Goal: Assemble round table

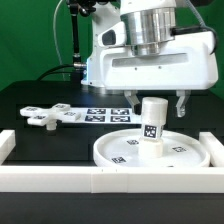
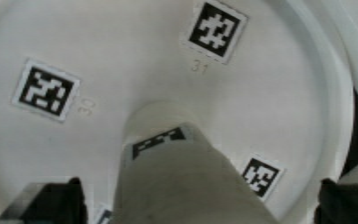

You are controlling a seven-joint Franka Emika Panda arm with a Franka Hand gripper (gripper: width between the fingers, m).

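Note:
The large rimmed round disc (image 1: 150, 150) lies flat on the black table near the front. The short cylindrical leg (image 1: 152, 120) stands upright on its middle, with a tag on its side. My gripper (image 1: 157, 108) hangs right over the leg, open, with one finger on each side of the leg's top and a gap to it on both sides. In the wrist view the leg (image 2: 194, 165) rises between the dark fingertips (image 2: 60, 200), and the disc (image 2: 140, 50) with its tags fills the background. The cross-shaped foot (image 1: 42, 116) lies on the table at the exterior view's left.
The marker board (image 1: 105, 113) lies behind the disc. A long white border bar (image 1: 110, 182) runs along the front, and another (image 1: 5, 146) stands at the exterior view's left edge. A green wall is behind.

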